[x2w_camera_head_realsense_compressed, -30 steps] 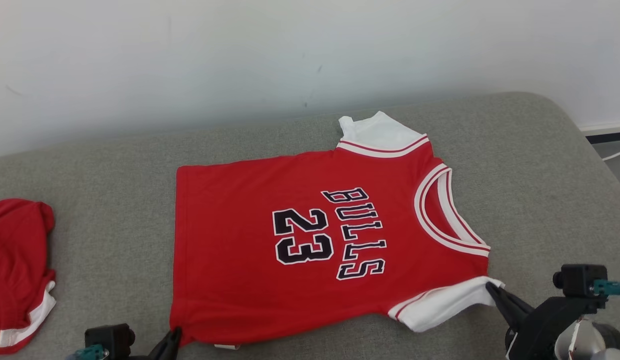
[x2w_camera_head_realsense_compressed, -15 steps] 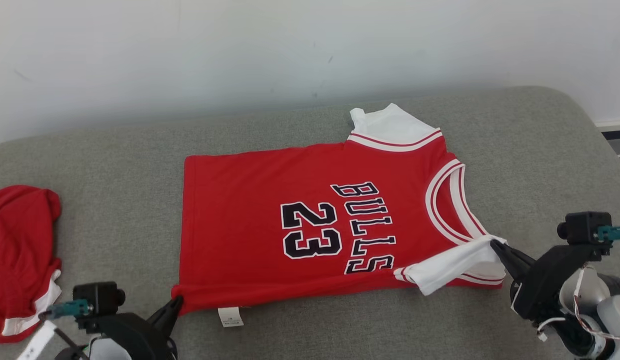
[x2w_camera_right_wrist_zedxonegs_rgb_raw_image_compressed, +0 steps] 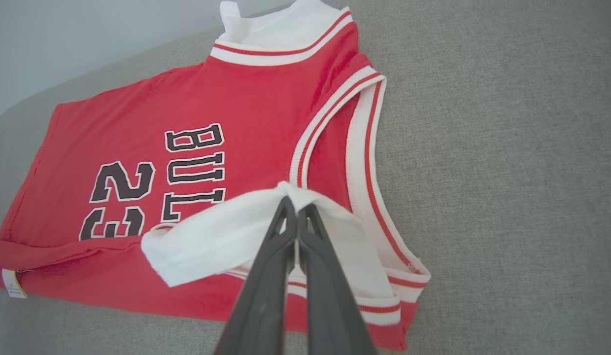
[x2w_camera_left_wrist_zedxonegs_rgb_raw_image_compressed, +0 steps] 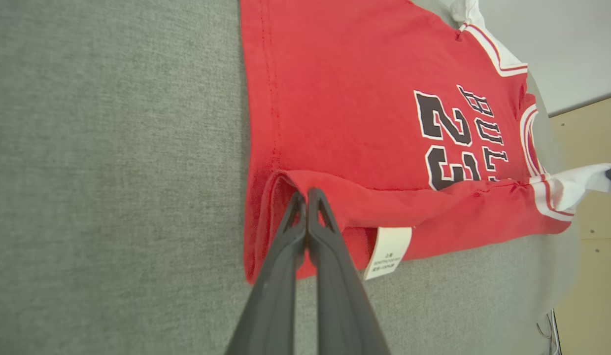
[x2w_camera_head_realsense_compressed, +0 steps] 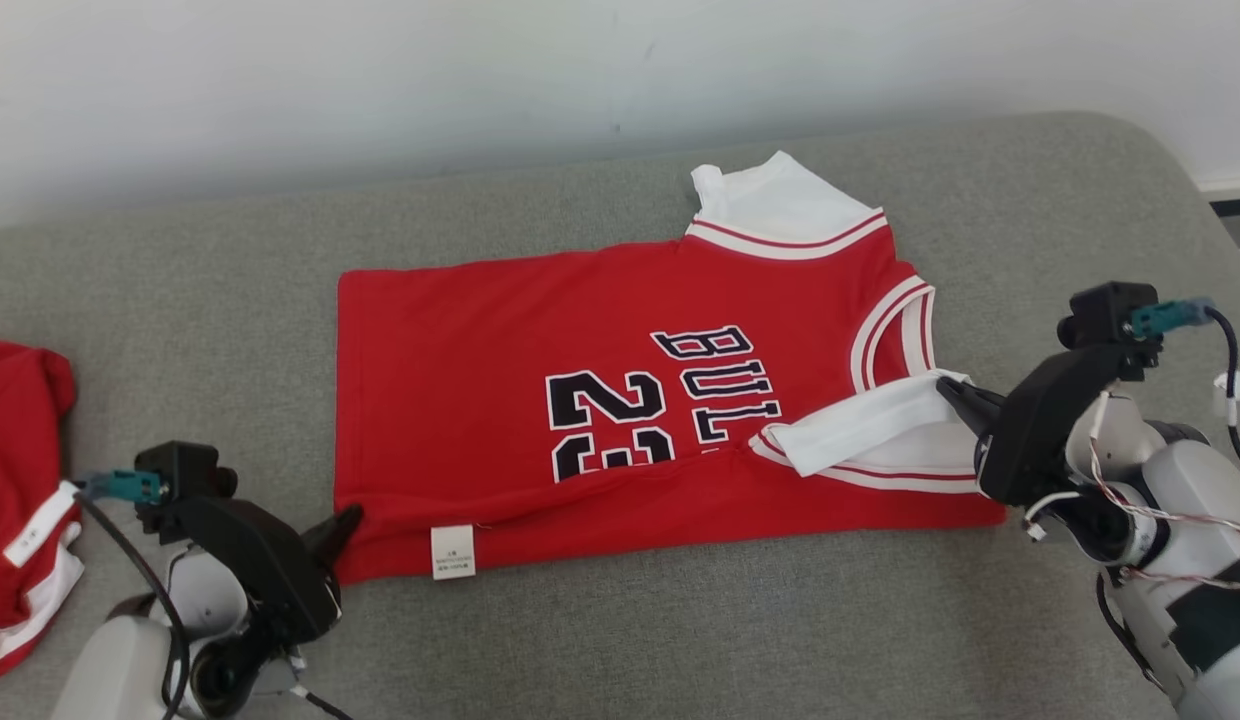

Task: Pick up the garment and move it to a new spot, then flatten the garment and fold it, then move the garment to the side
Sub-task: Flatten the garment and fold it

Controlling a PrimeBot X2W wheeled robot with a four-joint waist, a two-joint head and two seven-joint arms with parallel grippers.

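Red jersey (x2w_camera_head_realsense_compressed: 540, 340) lies flat-ish mid grey cushion (x2w_camera_head_realsense_compressed: 180, 300), hem toward cushion's left end, collar toward its right end, far white sleeve pointing at cushion's back edge. The jersey's long edge nearest the cushion's front is flipped up and over onto the body, making a red fold band that hides the lower half of the "23" and the tail of the "BULLS" print. A white care label (x2w_camera_head_realsense_compressed: 452, 552) is exposed on that band, toward the cushion's left-front.

Left gripper (x2w_camera_head_realsense_compressed: 345, 520): fingers pressed together, pinching the folded hem corner of the jersey, left-front part of cushion. Left wrist view shows the tips right at the fold crease, red cloth between them.

Right gripper (x2w_camera_head_realsense_compressed: 945, 385): fingers clamped tight on the white sleeve (x2w_camera_head_realsense_compressed: 860, 425), toward cushion's right end. The sleeve is raised off the cushion and laid across the jersey's chest beside the neck trim.

Second red garment (x2w_camera_head_realsense_compressed: 20, 450), bunched, with white trim, sits at the cushion's far left end, well apart from the jersey. White wall (x2w_camera_head_realsense_compressed: 380, 80) behind cushion's back edge.
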